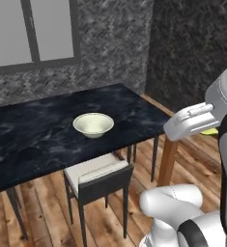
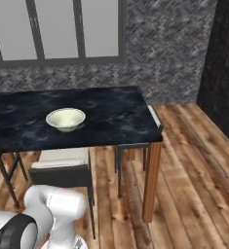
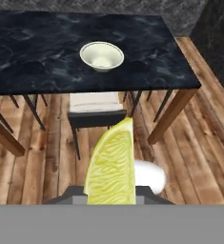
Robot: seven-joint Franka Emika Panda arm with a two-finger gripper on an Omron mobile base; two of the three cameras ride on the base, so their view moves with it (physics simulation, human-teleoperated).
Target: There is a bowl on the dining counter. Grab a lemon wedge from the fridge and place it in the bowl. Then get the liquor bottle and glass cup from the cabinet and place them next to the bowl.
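Marble dining counter [image 1: 47, 125] bears the bowl [image 1: 93, 124]; hand [image 3: 111, 198] grips lemon wedge [image 3: 111, 167].

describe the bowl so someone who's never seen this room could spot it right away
Find the long dark marble dining counter below the window. The bowl sits on top of it, above a chair with a pale seat. It is wide, shallow and cream-white, the one pale thing on the dark slab.
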